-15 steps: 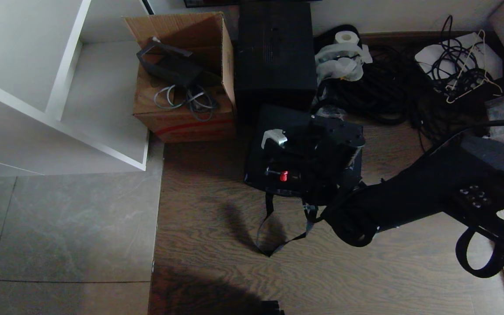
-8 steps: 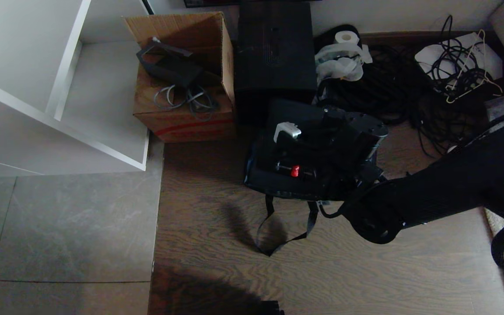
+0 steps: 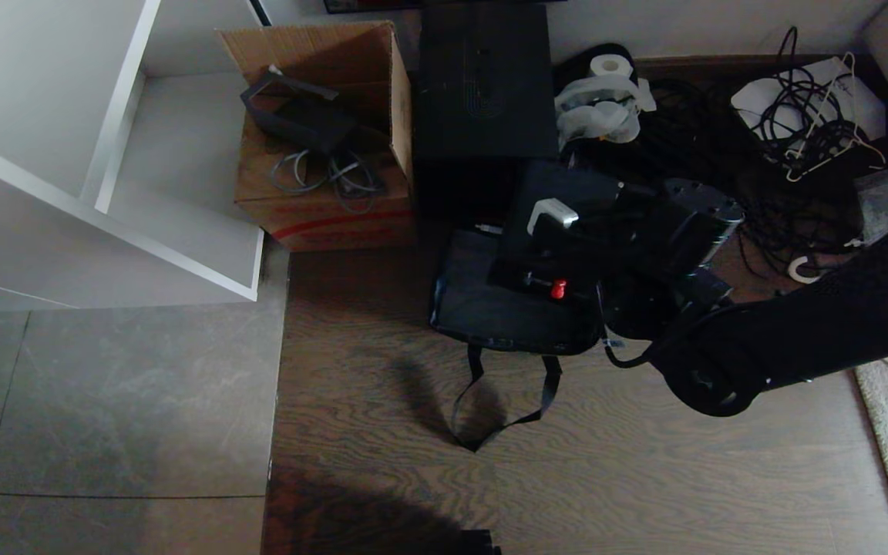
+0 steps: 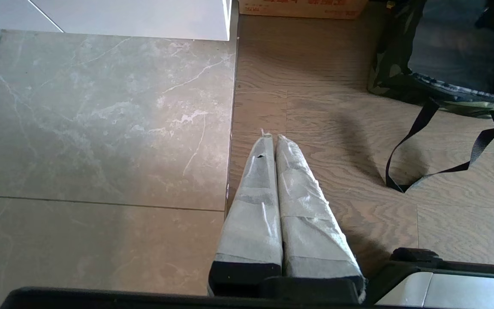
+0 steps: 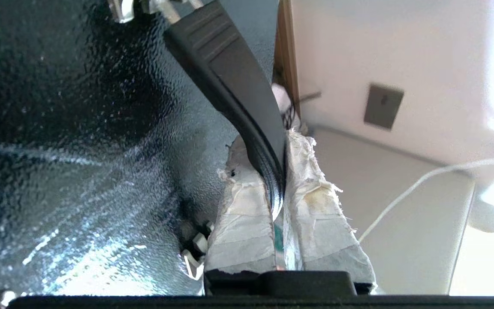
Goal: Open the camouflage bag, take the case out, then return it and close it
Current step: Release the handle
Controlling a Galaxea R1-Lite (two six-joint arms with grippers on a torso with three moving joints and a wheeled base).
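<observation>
Gripping the case (image 3: 560, 231) by its handle (image 5: 234, 81), the right gripper (image 5: 278, 189) is holding it above the bag (image 3: 490, 308); left gripper (image 4: 272, 146) is hanging closed.

The flat black rectangular hard case (image 3: 567, 231) with its small red latch (image 3: 558, 289) rose and swung toward the right and the far wall, tilting as it went, so that more of the open green-and-black camouflage fabric bag (image 3: 490, 308) on the wooden floor was uncovered. The right gripper (image 5: 278, 189), apparently clamped on the case's black strap handle (image 5: 238, 86), carried it, and the black right arm (image 3: 798, 331) drew back rightward with it.
</observation>
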